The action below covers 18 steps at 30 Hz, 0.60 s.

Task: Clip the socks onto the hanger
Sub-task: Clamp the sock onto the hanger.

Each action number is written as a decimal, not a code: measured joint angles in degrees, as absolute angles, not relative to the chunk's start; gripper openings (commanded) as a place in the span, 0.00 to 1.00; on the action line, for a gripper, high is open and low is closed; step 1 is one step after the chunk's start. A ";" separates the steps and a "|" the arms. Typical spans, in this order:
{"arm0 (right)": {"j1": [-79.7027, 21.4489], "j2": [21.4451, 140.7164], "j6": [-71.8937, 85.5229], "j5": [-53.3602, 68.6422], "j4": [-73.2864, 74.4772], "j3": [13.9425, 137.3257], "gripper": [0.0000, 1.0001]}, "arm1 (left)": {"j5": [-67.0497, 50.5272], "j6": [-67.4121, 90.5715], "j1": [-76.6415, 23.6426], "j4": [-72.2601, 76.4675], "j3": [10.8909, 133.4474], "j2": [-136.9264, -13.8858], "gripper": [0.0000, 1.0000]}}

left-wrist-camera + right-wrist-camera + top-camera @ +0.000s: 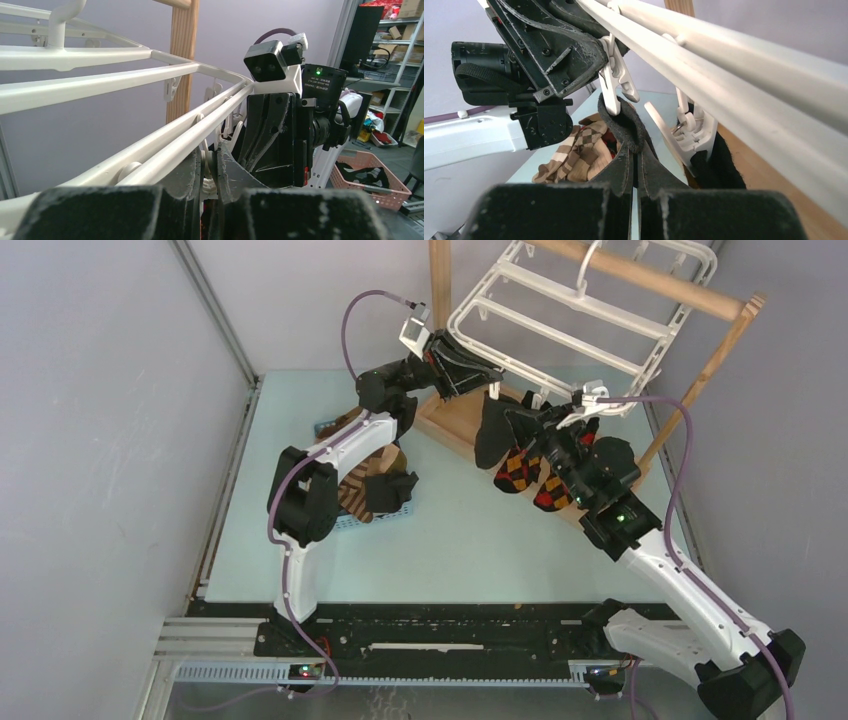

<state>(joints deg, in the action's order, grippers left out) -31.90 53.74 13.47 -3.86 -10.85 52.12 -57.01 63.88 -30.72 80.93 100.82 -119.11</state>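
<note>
- The left gripper is squeezing the tail of a clip on the hanger. Its jaws are clamped on the white plastic, so the clip's mouth is gaping downward.
- The right gripper is holding a black sock by the cuff, with its jaws pressed together on the fabric. It is offering the cuff up to that mouth.
- The cuff is touching the clip's lower tips, but I cannot tell whether it is sitting fully between them.
- The rest of the sock is hanging below the hanger's near rail, just beside two argyle socks that are dangling from the same rail.
- The step in hand is looking like seating the cuff inside the open clip.
- Doing it well is calling for a short push of the cuff straight up into the mouth, deep enough that a good fold of fabric is lying between the teeth rather than only the edge.
- The left gripper should be holding its squeeze until the cuff is in, then easing off so the clip is biting down.
- The right gripper should be letting go only after that. Otherwise the sock's weight is likely to be dragging it out.
- Brown socks are lying in the basket, well apart from the hanger.
</note>
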 measured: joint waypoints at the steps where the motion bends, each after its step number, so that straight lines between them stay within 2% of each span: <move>1: -31.97 53.82 13.47 -3.86 -11.09 52.12 0.02 | -57.01 63.86 -30.72 80.93 100.82 -119.11 0.00; 10: -32.88 54.57 13.43 -3.84 -13.21 52.12 0.02 | -57.30 62.92 -30.81 80.93 100.73 -119.11 0.00; 13: -32.91 54.94 13.43 -4.03 -13.21 52.12 0.02 | -57.30 62.87 -30.87 80.93 100.40 -119.11 0.03; 14: -32.93 55.02 13.41 -4.03 -13.19 52.12 0.02 | -57.30 62.85 -30.89 80.93 100.29 -119.11 0.08; 16: -33.04 55.13 13.43 -4.05 -13.13 52.12 0.02 | -57.28 62.87 -30.89 80.93 100.18 -119.11 0.27; 18: -33.10 55.13 13.45 -4.05 -13.10 52.12 0.02 | -57.25 62.98 -30.92 81.10 100.14 -119.11 0.42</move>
<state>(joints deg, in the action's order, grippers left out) -33.10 55.13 13.45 -4.05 -13.10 52.12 -57.25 62.98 -30.92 81.10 100.14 -119.11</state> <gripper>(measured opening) 0.029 0.255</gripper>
